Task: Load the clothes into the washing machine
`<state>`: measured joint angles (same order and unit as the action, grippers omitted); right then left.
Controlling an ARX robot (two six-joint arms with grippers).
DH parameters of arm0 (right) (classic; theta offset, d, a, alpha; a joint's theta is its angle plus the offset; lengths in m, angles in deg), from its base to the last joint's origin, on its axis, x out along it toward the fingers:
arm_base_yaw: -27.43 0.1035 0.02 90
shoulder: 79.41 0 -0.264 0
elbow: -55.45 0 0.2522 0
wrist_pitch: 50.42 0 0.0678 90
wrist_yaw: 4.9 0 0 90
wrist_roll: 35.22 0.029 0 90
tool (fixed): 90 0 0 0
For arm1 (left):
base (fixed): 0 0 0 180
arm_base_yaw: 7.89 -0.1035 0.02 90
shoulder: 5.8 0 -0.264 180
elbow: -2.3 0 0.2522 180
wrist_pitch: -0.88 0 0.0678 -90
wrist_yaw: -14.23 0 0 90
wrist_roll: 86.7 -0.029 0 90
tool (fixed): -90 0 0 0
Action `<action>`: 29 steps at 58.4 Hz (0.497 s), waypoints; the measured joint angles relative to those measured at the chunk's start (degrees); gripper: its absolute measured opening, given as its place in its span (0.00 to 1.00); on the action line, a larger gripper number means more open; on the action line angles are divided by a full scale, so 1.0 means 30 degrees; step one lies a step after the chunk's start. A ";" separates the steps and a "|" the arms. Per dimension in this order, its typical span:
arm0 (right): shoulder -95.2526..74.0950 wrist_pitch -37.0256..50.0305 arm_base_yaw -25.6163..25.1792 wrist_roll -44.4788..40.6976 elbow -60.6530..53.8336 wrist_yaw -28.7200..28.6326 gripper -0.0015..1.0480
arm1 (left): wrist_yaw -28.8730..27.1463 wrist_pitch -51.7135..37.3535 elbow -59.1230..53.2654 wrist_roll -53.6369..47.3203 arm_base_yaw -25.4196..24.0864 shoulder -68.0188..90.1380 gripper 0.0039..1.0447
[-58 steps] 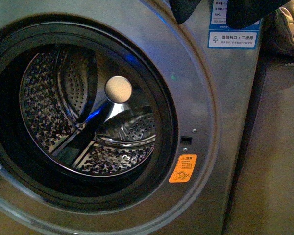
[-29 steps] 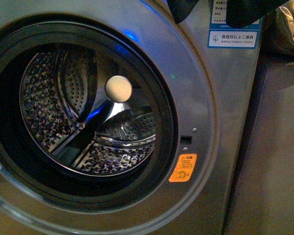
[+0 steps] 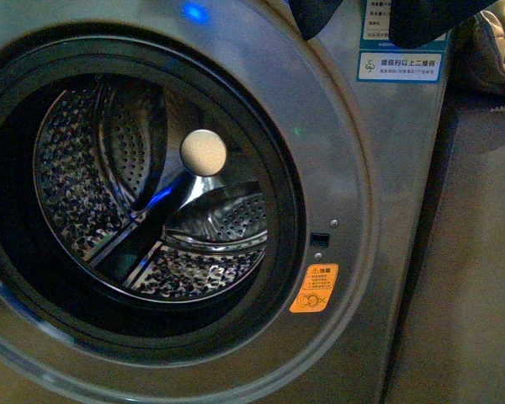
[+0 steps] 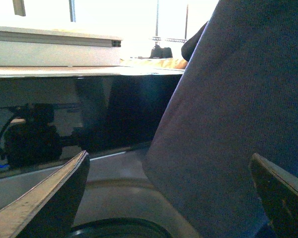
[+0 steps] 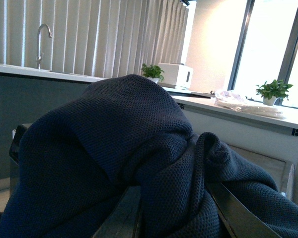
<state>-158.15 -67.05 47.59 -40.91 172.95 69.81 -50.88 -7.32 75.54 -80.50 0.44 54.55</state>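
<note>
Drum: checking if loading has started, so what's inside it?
Bare perforated steel, paddles and a pale round hub; the clothes are outside. The black seal hides the drum's lower front.

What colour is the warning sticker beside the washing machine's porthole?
Orange; the sticker shows best in the front view.

Blue-white label [image 3: 401,66], orange sticker [image 3: 313,289] on washing machine [image 3: 353,168]: Chinese print, illegible.

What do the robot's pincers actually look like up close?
Each has two flat, tapering blades. On the left pincer the fingers are dark inside with pale edges. The right pincer looks dark grey, mostly hidden by the navy clothes.
</note>
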 joint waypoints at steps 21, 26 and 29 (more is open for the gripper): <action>0.0000 0.0000 0.0000 -0.0015 0.0000 0.0007 0.20 | 0.2645 -0.1705 0.3366 0.0517 0.6258 0.2863 0.94; 0.0000 0.0000 0.0000 -0.0036 0.0000 0.0007 0.20 | 0.2055 -0.1610 0.3351 0.0117 0.7526 0.3169 0.94; 0.0000 0.0000 0.0000 -0.0044 0.0000 0.0007 0.20 | 0.1319 -0.1574 0.3366 -0.0270 0.8087 0.3592 0.94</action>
<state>-158.15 -67.05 47.59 -41.04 172.95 69.83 -46.93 -12.04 85.64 -81.31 24.71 65.33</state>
